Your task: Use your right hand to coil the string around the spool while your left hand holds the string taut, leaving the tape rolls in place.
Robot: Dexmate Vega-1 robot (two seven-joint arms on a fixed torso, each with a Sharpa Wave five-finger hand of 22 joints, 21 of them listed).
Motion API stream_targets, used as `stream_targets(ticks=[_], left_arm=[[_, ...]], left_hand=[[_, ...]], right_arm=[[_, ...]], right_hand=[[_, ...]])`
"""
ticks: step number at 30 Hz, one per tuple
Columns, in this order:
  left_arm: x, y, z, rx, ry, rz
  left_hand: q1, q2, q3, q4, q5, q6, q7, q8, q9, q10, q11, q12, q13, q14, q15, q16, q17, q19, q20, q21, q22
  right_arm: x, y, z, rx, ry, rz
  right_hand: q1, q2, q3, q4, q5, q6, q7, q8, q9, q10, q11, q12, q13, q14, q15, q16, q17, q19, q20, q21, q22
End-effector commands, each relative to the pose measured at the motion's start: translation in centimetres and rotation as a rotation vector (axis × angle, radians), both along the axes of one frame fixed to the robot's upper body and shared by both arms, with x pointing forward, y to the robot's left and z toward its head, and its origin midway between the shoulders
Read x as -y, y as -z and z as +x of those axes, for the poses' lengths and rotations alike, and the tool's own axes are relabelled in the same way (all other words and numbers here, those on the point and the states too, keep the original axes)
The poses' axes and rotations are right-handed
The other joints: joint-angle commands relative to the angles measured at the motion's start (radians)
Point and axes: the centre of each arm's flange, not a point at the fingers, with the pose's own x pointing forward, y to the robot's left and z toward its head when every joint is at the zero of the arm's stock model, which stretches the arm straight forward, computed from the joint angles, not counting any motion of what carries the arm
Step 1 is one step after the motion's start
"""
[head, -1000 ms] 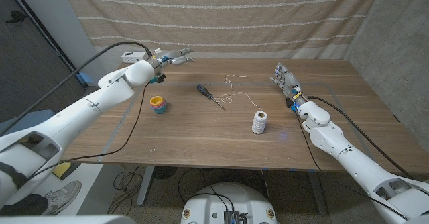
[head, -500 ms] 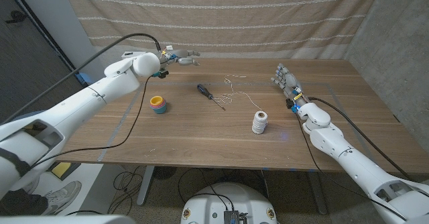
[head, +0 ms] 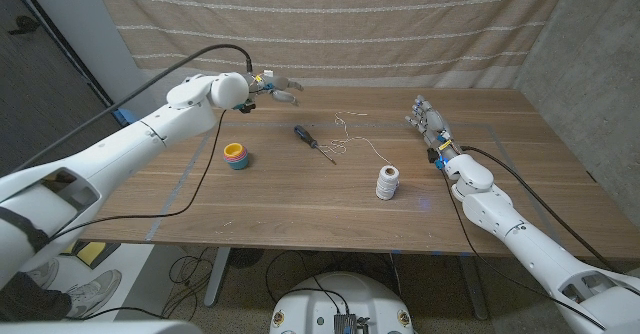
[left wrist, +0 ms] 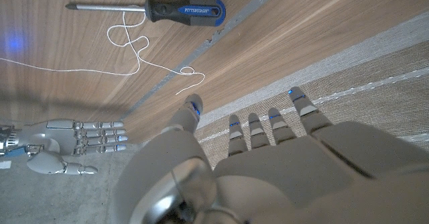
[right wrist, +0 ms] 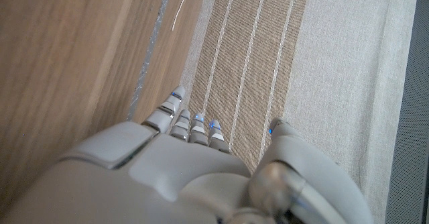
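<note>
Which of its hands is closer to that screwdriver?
The left hand, raised just beyond the screwdriver. The right hand stands farther off, to its right.

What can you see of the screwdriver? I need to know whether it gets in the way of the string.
The screwdriver lies flat on the wooden table, left of the spool. It has a black handle with blue trim and white lettering and a thin metal shaft, its tip toward the spool. The loose string loops right beside the shaft; whether they touch is unclear. Neither robot hand touches it.
</note>
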Motion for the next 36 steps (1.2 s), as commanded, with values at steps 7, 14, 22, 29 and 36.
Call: stream_targets(ticks=[7, 14, 22, 29, 36], left_arm=[[1.9, 0.5, 0.2, 0.005, -0.062, 0.199], [2.1, 0.9, 0.5, -0.007, -0.071, 0.237], [2.5, 1.4, 0.7, 0.019, -0.084, 0.283], [2.8, 1.9, 1.0, 0.041, -0.089, 0.321], [3.1, 2.7, 1.5, 0.07, -0.089, 0.366]], left_hand=[[0.139, -0.048, -0.014, -0.013, -0.003, 0.068, -0.005, 0.012, 0.001, 0.064, -0.008, -0.004, 0.004, 0.067, -0.049, -0.001, 0.002, 0.046, -0.171, -0.01, -0.002], [0.176, -0.073, -0.027, -0.014, -0.004, 0.102, -0.014, 0.016, 0.001, 0.084, -0.017, -0.003, 0.005, 0.076, -0.063, -0.004, 0.002, 0.056, -0.192, -0.015, -0.003], [0.229, -0.11, -0.043, -0.014, -0.008, 0.108, -0.005, 0.011, 0.002, 0.125, -0.014, 0.006, 0.008, 0.101, -0.075, 0.0, 0.002, 0.071, -0.198, -0.021, -0.004], [0.297, -0.178, -0.097, -0.002, 0.001, 0.128, -0.004, 0.008, 0.006, 0.197, -0.033, 0.022, 0.017, 0.173, -0.105, 0.012, 0.005, 0.103, -0.222, -0.029, -0.003], [0.338, -0.211, -0.141, 0.005, 0.014, 0.187, 0.005, 0.021, 0.01, 0.256, -0.045, 0.042, 0.031, 0.232, -0.119, 0.022, 0.009, 0.129, -0.233, -0.031, -0.001]], right_arm=[[0.2, 0.3, -0.1, -0.001, 0.006, 0.006], [0.3, 0.5, -0.2, -0.003, 0.007, 0.01], [0.4, 0.5, -0.2, -0.001, 0.008, 0.009], [0.4, 0.6, -0.2, -0.001, 0.006, 0.017], [0.4, 0.8, -0.3, -0.006, 0.01, 0.024]], right_hand=[[0.014, -0.002, 0.006, -0.01, -0.004, 0.002, 0.001, 0.001, 0.002, 0.006, 0.002, 0.004, 0.004, 0.008, -0.001, 0.001, 0.002, 0.005, 0.003, 0.004, 0.005], [0.014, -0.002, 0.007, -0.012, -0.004, 0.002, 0.0, 0.001, 0.002, 0.007, 0.003, 0.004, 0.004, 0.009, 0.0, 0.001, 0.002, 0.005, 0.003, 0.004, 0.005], [0.012, -0.003, 0.007, -0.012, -0.006, 0.003, -0.001, 0.001, 0.002, 0.008, 0.003, 0.003, 0.004, 0.009, 0.0, 0.001, 0.002, 0.005, 0.003, 0.003, 0.005], [0.005, -0.004, 0.004, -0.008, -0.007, 0.008, -0.005, 0.003, 0.003, 0.009, 0.003, 0.003, 0.005, 0.01, 0.002, 0.002, 0.004, 0.006, 0.004, 0.003, 0.005], [-0.002, -0.004, 0.001, -0.004, -0.008, 0.011, -0.005, 0.003, 0.003, 0.011, 0.003, 0.003, 0.005, 0.01, 0.002, 0.003, 0.006, 0.006, 0.005, 0.003, 0.005]])
